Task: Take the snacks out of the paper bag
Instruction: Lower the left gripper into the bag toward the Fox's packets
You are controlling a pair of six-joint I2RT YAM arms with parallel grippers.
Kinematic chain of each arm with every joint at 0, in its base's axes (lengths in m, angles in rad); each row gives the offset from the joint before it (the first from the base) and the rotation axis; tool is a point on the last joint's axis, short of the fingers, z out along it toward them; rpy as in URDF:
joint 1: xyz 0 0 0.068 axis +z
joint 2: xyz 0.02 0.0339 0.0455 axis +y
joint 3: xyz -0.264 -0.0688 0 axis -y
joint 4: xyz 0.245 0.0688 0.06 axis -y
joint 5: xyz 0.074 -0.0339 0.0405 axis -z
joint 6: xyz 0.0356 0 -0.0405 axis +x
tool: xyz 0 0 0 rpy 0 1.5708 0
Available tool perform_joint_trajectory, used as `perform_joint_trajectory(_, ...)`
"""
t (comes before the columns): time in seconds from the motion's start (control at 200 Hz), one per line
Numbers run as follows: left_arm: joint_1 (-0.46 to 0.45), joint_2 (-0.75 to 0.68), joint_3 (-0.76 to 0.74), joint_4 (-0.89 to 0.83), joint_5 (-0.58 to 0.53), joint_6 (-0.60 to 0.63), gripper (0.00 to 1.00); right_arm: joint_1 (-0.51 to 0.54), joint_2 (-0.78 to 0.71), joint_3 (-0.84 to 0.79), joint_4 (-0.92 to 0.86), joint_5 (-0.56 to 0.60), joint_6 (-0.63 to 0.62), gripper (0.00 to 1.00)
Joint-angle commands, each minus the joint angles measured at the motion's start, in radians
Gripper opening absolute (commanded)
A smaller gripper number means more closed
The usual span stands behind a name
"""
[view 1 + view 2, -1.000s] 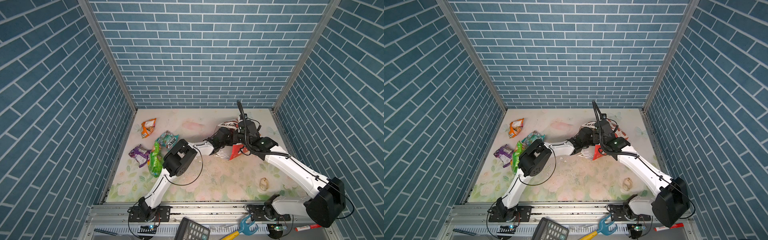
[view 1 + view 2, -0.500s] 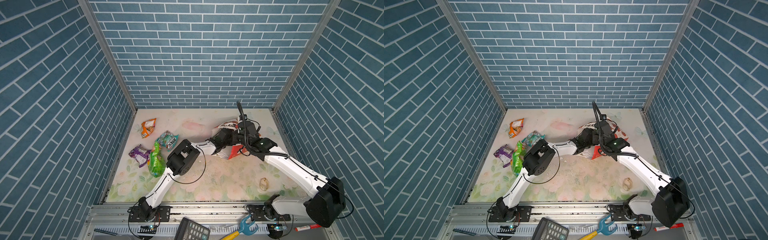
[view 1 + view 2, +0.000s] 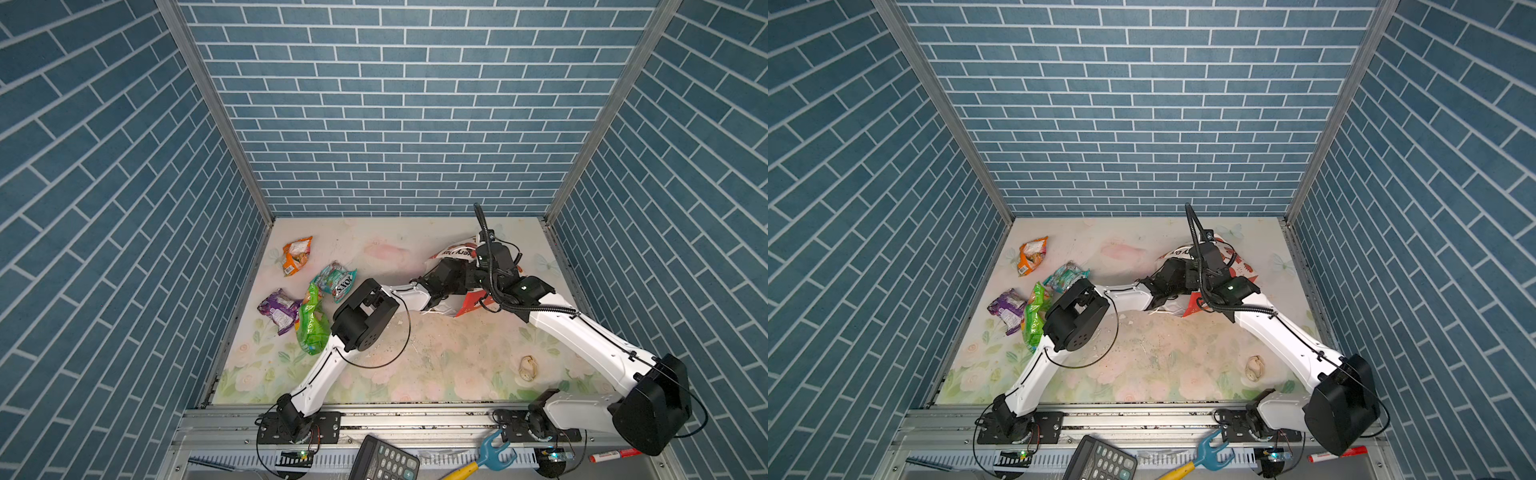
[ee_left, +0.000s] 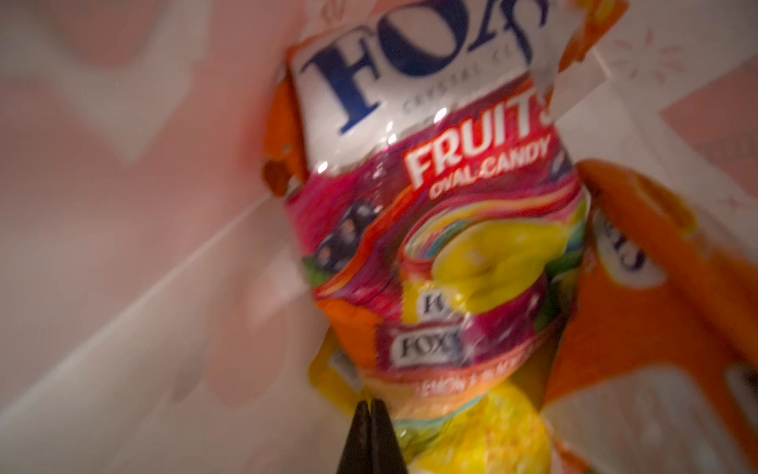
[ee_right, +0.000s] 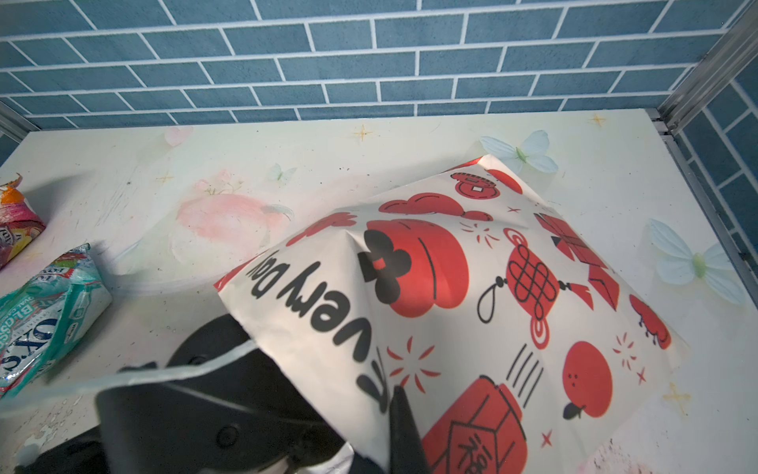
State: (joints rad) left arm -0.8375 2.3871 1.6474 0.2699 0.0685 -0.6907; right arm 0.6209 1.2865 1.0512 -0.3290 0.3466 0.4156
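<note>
Left tool (image 4: 371,410): inside the paper bag (image 3: 457,252), tips pressed together at the multicolour packet's (image 4: 443,246) lower edge; whether film is caught is unclear.
Right tool (image 5: 400,410): pinching the bag's printed wall, likely propping the mouth open.
Table (image 3: 436,353): orange packet (image 3: 296,255), teal packet (image 3: 338,282), purple packet (image 3: 279,309), green packet (image 3: 311,324), all clear of the bag.
Writing: "FOX'S", "FRUIT", "OVAL CANDY" on the multicolour packet; "very Day" on the bag.

The white, red-cartooned paper bag (image 5: 451,287) lies on its side, upper panel pinched by the right claw (image 5: 400,410), mouth around the left claw (image 4: 371,404). Inside, a multicolour FOX'S packet (image 4: 430,246) and an orange FOX'S packet (image 4: 635,307) lie at that claw's tips. A teal packet (image 3: 338,282), a purple packet (image 3: 279,309), a green packet (image 3: 311,324) and a small orange packet (image 3: 296,255) lie outside, well to the left of it.
</note>
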Motion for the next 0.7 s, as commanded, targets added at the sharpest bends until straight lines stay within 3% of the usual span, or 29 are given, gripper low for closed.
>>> perform_joint_trajectory(0.0, 0.036, -0.068, -0.043, 0.036, -0.025, 0.017, 0.0, -0.01, -0.038, -0.025, -0.058, 0.056, 0.041, 0.0)
perform_joint_trajectory(0.295, 0.038, -0.08, -0.056, 0.074, 0.024, -0.031, 0.0, -0.016, -0.029, -0.022, -0.067, 0.055, 0.045, 0.0)
perform_joint_trajectory(0.43, 0.04, -0.049, -0.034, 0.111, 0.042, -0.088, 0.61, -0.017, -0.015, -0.022, -0.065, 0.045, 0.048, 0.0)
perform_joint_trajectory(0.475, 0.04, -0.034, -0.018, 0.122, 0.05, -0.102, 0.76, -0.018, -0.01, -0.02, -0.064, 0.042, 0.048, 0.0)
perform_joint_trajectory(0.625, 0.025, 0.045, 0.099, 0.049, 0.012, -0.095, 0.9, -0.018, 0.009, -0.021, -0.038, 0.012, 0.043, 0.0)
perform_joint_trajectory(0.695, 0.016, 0.093, 0.178, -0.014, 0.004, -0.097, 0.91, -0.018, 0.023, -0.02, -0.019, -0.006, 0.04, 0.0)
